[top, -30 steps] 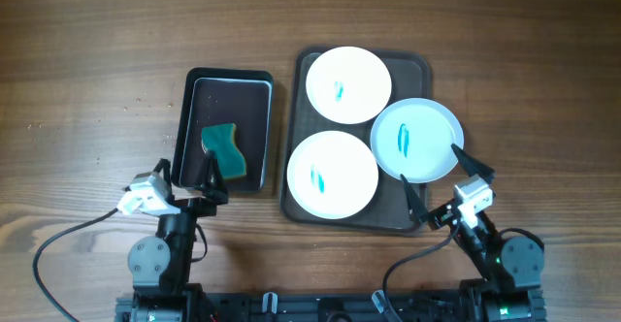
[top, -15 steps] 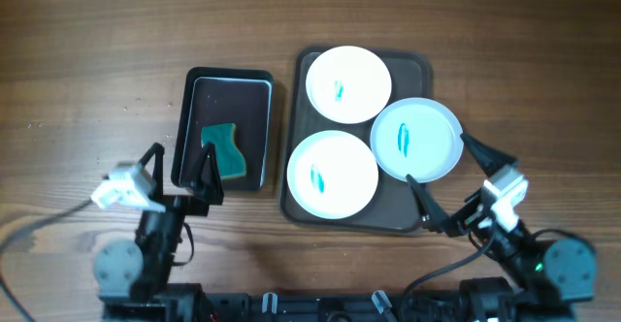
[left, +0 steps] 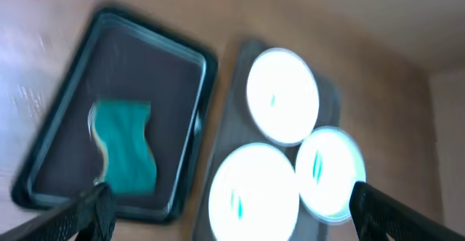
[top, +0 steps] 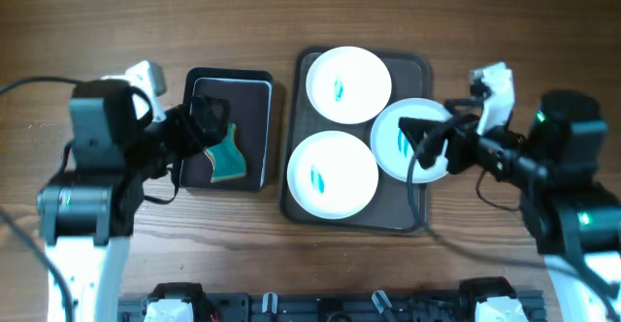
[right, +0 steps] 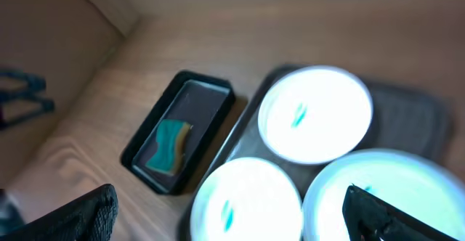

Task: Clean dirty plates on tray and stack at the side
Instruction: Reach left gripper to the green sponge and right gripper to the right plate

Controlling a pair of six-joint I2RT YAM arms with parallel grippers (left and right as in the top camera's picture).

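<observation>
Three white plates lie on the dark brown tray (top: 412, 65), each with a teal smear: one at the back (top: 348, 83), one at the front (top: 332, 175), one at the right (top: 400, 134) resting on the tray's rim. My left gripper (top: 212, 120) is open and empty, raised over the black pan. My right gripper (top: 425, 145) is open and empty, raised over the right plate. The left wrist view shows the plates (left: 282, 96) and tray (left: 236, 96) below, between wide-apart fingertips. The right wrist view shows the three plates (right: 245, 201) too.
A black pan (top: 197, 81) left of the tray holds a teal-and-yellow sponge (top: 228, 157). It also shows in the left wrist view (left: 123, 146) and the right wrist view (right: 168, 145). Bare wooden table surrounds the tray and pan.
Both arms have risen from the table's front edge and swung forward. The left gripper is now over the pan, the right over the right plate. Plates and sponge have not moved.
</observation>
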